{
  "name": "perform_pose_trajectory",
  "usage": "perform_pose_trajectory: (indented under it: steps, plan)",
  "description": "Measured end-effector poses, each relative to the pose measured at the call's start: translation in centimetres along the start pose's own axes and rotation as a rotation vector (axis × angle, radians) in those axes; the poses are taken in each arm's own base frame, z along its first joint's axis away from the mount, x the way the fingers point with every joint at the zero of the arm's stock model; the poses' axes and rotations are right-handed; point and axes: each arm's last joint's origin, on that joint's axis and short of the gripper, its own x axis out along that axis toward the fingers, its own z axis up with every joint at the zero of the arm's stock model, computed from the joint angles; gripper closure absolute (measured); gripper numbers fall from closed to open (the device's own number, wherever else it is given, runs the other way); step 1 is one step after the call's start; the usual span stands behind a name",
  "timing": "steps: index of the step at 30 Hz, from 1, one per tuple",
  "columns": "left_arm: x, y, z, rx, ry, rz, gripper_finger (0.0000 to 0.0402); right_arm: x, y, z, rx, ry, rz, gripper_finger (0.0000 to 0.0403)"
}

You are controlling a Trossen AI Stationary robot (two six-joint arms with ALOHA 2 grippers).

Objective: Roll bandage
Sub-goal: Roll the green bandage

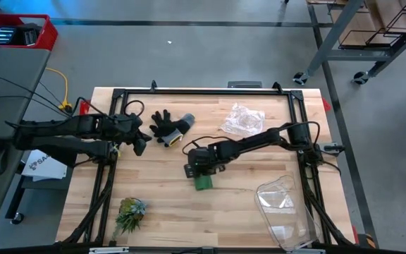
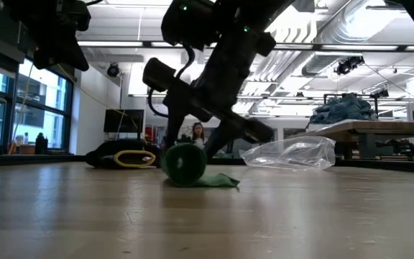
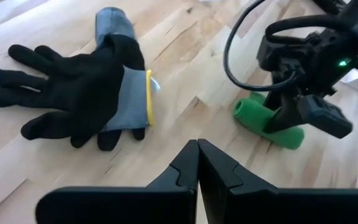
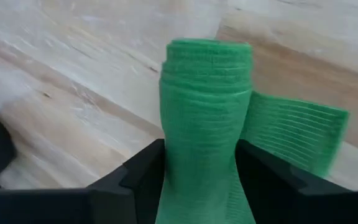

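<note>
The right arm reaches from the table's right edge across toward its middle, wrist bent down; the right gripper (image 1: 202,173) sits low over the bandage (image 1: 203,182), its two dark fingers (image 4: 143,169) standing on either side of the green roll and flanking it closely; whether they press the roll cannot be told; seen from table height, that arm slants down to the roll from above; the left arm lies stretched inward from the table's left edge, well to the left of the bandage; the left gripper (image 1: 139,143) hangs above the board with its fingers pressed together, nothing between them.
</note>
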Motion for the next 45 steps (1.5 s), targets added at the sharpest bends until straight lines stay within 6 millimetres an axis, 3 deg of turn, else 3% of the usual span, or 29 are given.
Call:
perform_pose_trajectory:
  steps: [20, 29, 32, 37, 41, 45]
  plan:
    - [0.4, -0.1, 0.0, -0.015, 0.014, 0.013, 0.0402, -2.0, 0.3, 0.3, -0.109, 0.074, -0.141, 0.0213]
    - [1.6, -0.4, 0.2, -0.006, 0.056, 0.045, 0.0401, -5.2, 0.7, 0.1, -0.151, 0.008, -0.147, 0.0213]
    - [2.0, -0.6, 0.3, -0.005, 0.061, 0.049, 0.0401, -5.1, 1.3, -0.5, -0.173, 0.015, -0.090, 0.0213]
    - [2.4, -1.0, 0.7, 0.023, 0.034, 0.029, 0.0402, -4.9, 3.8, -2.0, -0.289, 0.057, 0.149, 0.0214]
    - [2.6, -1.0, 0.7, 0.026, 0.041, 0.034, 0.0401, -4.6, 3.6, -0.8, -0.268, 0.017, 0.146, 0.0250]
    - [2.6, -1.0, 0.7, 0.022, 0.041, 0.034, 0.0402, -3.5, 3.2, 0.5, -0.252, 0.012, 0.136, 0.0363]
